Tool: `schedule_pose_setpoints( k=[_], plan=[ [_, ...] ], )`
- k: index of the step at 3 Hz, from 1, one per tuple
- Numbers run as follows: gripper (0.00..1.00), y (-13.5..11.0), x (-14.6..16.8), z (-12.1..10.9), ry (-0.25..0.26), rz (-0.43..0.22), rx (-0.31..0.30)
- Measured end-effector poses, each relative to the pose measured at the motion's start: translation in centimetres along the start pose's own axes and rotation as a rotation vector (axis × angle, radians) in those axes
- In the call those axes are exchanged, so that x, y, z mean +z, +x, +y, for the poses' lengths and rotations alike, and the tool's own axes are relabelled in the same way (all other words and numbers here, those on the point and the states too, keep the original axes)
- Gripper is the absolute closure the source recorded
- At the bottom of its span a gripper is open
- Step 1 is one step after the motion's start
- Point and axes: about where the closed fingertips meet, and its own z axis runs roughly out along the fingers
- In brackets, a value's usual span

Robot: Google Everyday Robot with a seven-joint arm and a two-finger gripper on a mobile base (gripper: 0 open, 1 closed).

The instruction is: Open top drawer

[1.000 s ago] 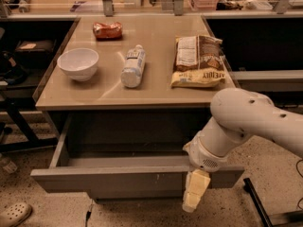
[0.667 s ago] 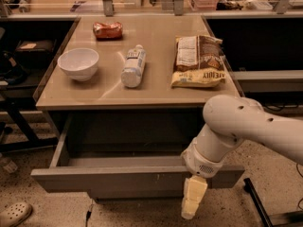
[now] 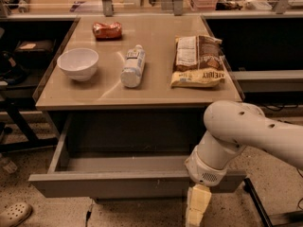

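Bending down, the white robot arm [image 3: 239, 126] hangs its pale gripper [image 3: 198, 207] just below the open grey top drawer [image 3: 113, 186]; grasp unreadable.

We see the top drawer [image 3: 118, 184] in plain dull grey, front and inside, low in the frame. The tabletop [image 3: 156, 86] above is pale tan with a soft sheen. It carries a white bowl [image 3: 78, 63] at left, a white bottle [image 3: 133, 66] with what may be a bluish label, a red-orange can [image 3: 107, 30] further up, and a brown-and-white bag [image 3: 196, 60] with a yellow band. The cream-yellow tool [image 3: 198, 206] sits at the bottom edge, right of centre, under a white arm [image 3: 246, 131]. The floor [image 3: 279, 174] is speckled beige.
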Motion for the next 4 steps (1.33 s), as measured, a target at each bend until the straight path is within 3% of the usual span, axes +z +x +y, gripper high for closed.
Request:
schedule_pose_setpoints(
  k=[1,2,3,4],
  plan=[
    [0.0,1.3,-0.5,3.1,-0.034,-0.001,0.028],
    [0.0,1.2,-0.5,3.0,-0.034,-0.001,0.028],
    [0.0,2.6,-1.2,6.4,-0.063,-0.017,0.075],
    [0.0,2.6,-1.4,6.4,-0.063,-0.017,0.075]
  ],
)
